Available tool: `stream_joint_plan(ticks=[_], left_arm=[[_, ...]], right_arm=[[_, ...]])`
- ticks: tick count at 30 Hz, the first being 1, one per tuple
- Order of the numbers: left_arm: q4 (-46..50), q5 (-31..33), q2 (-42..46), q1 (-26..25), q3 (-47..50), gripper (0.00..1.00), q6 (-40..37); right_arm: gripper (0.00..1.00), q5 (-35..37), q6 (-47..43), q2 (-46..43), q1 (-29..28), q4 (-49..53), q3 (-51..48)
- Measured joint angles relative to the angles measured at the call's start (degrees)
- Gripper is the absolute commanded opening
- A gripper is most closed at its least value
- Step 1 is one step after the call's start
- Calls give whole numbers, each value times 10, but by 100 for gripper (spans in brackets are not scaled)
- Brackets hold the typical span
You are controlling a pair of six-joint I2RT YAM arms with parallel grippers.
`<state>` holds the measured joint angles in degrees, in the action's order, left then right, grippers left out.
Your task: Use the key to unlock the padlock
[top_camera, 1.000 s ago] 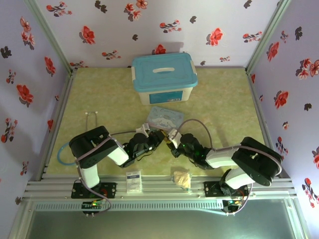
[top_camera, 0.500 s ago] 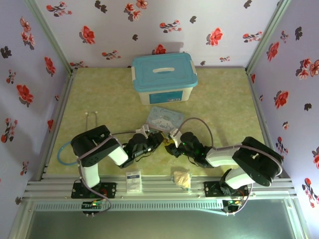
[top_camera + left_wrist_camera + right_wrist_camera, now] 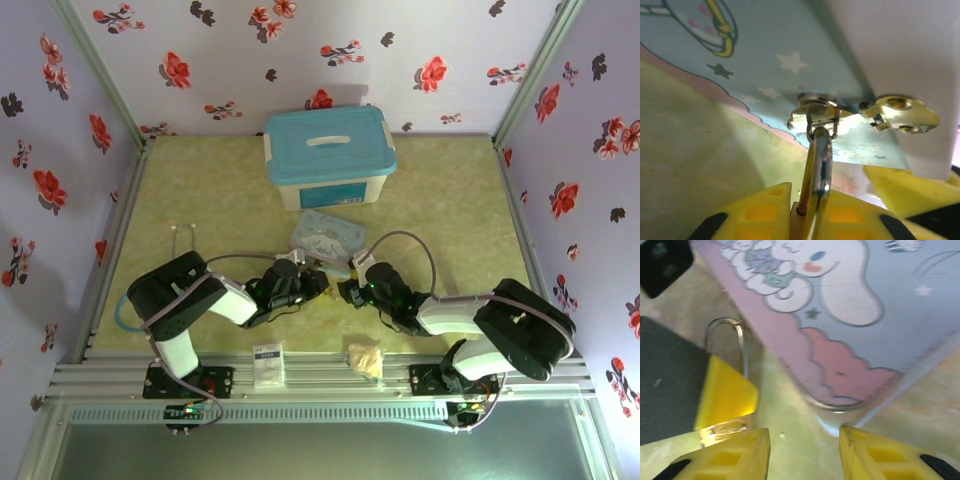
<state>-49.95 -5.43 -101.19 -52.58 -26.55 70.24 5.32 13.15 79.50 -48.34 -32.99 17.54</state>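
Clearly, padlock [image 3: 743, 351] has silver shackle.

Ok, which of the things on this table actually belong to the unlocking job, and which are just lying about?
Job: cartoon tin; padlock, clamped in the left tool; right tool, open beside it; the key, too small to make out.
Lying about: blue-lidded storage box; white card; beige wad.

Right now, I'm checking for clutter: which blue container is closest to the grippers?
The flat cartoon tin, just beyond them; the taller teal-lidded box stands behind it, farther off.
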Motion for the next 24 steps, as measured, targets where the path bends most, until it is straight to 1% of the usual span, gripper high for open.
stream_joint_plan(ticks=[1, 3, 5, 9, 10, 12, 15, 21, 24], left_arm=[[3, 0, -2, 1, -1, 11, -5], [15, -2, -2, 1, -9, 11, -15], [47, -1, 4, 1, -22, 12, -30], [135, 16, 37, 0, -39, 12, -68], [163, 24, 50, 0, -42, 13, -80], [223, 38, 71, 0, -51, 18, -103], [295, 53, 92, -1, -66, 18, -136], [407, 76, 95, -6, -114, 22, -191], [450, 94, 95, -12, -124, 26, -209]], right_arm=[[41, 14, 4, 0, 1, 0, 0], [41, 37, 7, 0, 2, 2, 0], [41, 50, 10, 0, 3, 5, 0], [40, 64, 10, 0, 3, 8, 0], [40, 68, 11, 0, 3, 10, 0], [40, 77, 11, 0, 3, 12, 0], [40, 85, 11, 5, 3, 12, 0], [40, 91, 11, 14, 3, 12, 0], [40, 93, 11, 16, 3, 12, 0]])
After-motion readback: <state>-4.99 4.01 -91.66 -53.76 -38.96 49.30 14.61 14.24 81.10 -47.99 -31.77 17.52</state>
